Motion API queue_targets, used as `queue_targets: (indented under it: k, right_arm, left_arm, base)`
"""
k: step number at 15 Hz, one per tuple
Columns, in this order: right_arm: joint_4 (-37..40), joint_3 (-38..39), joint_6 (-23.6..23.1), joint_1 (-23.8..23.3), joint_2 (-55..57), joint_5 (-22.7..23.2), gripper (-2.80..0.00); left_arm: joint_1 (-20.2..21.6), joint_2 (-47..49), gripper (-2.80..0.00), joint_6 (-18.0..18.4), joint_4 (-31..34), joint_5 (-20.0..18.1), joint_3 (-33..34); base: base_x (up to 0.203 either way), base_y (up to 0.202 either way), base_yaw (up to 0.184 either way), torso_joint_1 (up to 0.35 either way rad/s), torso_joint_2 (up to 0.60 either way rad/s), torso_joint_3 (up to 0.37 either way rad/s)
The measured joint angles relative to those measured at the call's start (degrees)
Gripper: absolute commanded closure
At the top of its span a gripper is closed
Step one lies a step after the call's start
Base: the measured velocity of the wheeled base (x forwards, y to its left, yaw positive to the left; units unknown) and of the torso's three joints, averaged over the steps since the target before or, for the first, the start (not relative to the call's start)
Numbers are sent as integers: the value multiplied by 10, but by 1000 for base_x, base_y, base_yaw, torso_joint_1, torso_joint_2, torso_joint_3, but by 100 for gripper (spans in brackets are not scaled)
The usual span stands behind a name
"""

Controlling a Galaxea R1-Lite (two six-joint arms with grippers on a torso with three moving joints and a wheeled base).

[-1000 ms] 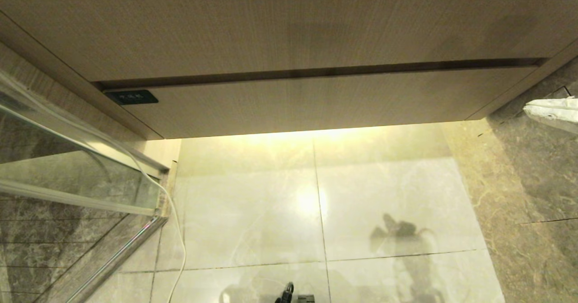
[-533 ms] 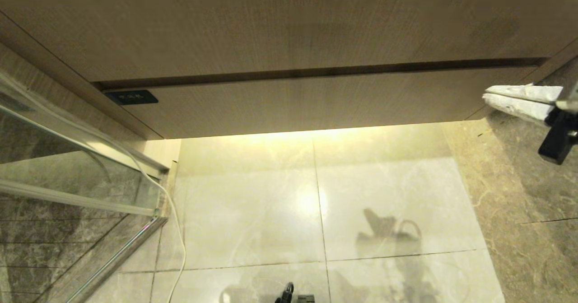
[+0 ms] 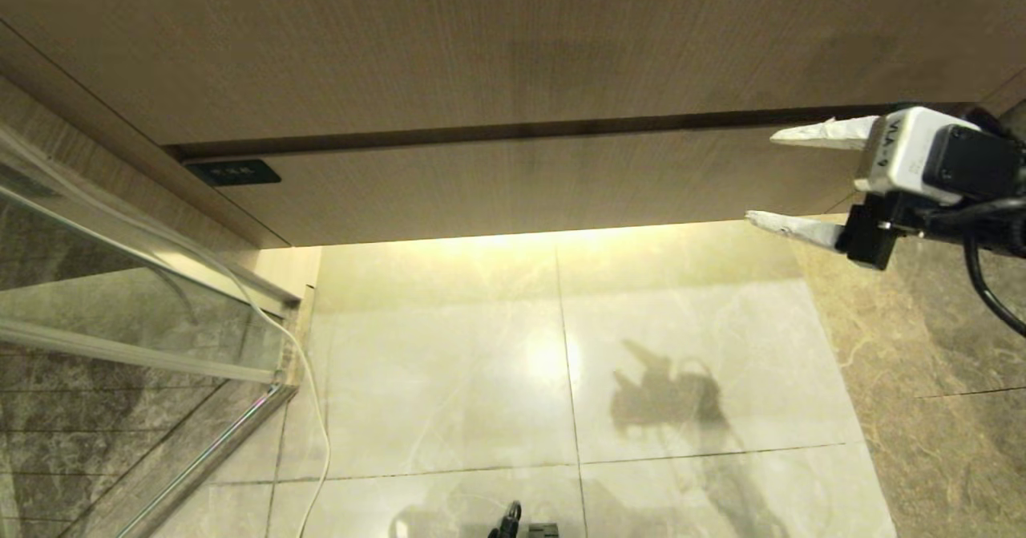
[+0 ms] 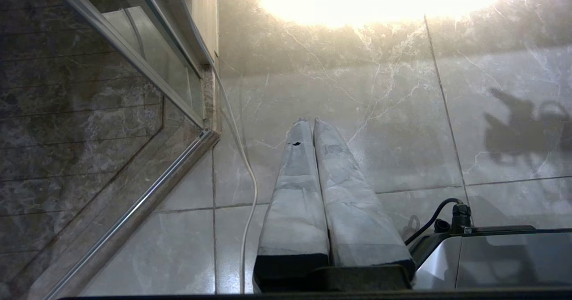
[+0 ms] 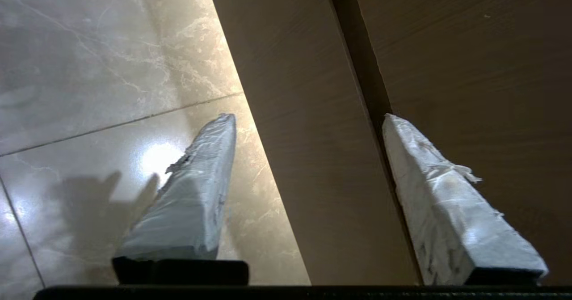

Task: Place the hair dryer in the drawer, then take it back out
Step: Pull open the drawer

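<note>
the drawer (image 3: 553, 181) is shut, its front flush under the plain panel (image 3: 481, 41), with the dark label (image 3: 233, 172) at its left end. a second ago the right gripper's fingers already showed at the drawer's right end; now it has swung further in, and its jaws, then pressed together, have spread, one finger up by the dark seam above the drawer front and the other below the front's lower edge. i judge it is lining up to pull the drawer open. the left gripper (image 4: 308, 122) hangs over the floor below the drawer, fingers pressed together. the hair dryer is nowhere in view.
</note>
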Motion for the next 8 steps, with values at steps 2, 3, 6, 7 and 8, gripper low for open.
queue_targets:
  k: [2, 3, 6, 7, 8]
  right_arm:
    - [15, -53, -11, 0, 39, -4, -280]
    - [28, -79, -16, 0, 57, -9, -280]
    - [49, -141, -64, -2, 100, -33, -280]
    - [59, -152, -77, -2, 111, -39, -280]
    - [71, -161, -79, -2, 121, -39, -280]
  left_arm:
    - [0, 0, 0, 0, 0, 0, 0]
    - [0, 0, 0, 0, 0, 0, 0]
    - [0, 0, 0, 0, 0, 0, 0]
    - [0, 0, 0, 0, 0, 0, 0]
    - [0, 0, 0, 0, 0, 0, 0]
  base:
    - [0, 0, 0, 0, 0, 0]
    - [0, 0, 0, 0, 0, 0]
    - [0, 0, 0, 0, 0, 0]
    - [0, 0, 0, 0, 0, 0]
    - [0, 0, 0, 0, 0, 0]
